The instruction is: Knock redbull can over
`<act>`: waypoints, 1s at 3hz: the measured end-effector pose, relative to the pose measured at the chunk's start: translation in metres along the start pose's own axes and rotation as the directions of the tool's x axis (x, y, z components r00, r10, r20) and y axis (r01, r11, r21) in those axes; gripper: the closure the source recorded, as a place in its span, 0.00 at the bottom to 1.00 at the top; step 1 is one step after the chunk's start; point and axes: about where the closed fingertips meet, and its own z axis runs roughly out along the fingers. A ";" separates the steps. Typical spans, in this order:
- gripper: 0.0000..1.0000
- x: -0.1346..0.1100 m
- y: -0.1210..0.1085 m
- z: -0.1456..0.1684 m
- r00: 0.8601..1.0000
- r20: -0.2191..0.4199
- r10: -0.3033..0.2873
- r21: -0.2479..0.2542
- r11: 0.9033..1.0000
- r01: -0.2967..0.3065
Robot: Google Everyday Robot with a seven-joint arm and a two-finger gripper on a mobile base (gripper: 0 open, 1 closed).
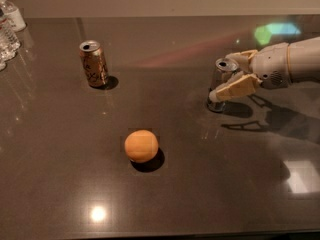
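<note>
The redbull can [220, 80], slim and silver with a pull-tab top, stands upright on the dark table [200, 184] at the right. My gripper [223, 77] reaches in from the right edge at the can's height. Its fingers are spread, one tan finger [234, 87] crossing the can's front lower half and the other [243, 57] behind the can's top. The can sits between them, with the front finger touching or nearly touching it.
A shorter brown-gold can [94, 63] stands at the back left. An orange [141, 145] lies in the middle of the table. Clear water bottles [9, 26] stand at the far left edge. The arm's white forearm [292, 61] extends off to the right.
</note>
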 end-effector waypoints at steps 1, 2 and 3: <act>0.41 -0.001 0.001 0.003 1.000 0.013 0.008 -0.001 1.000 -0.008; 0.64 -0.007 0.004 0.002 1.000 0.006 0.006 -0.008 1.000 -0.006; 0.87 -0.023 0.009 -0.005 0.996 -0.091 -0.019 -0.014 1.000 0.018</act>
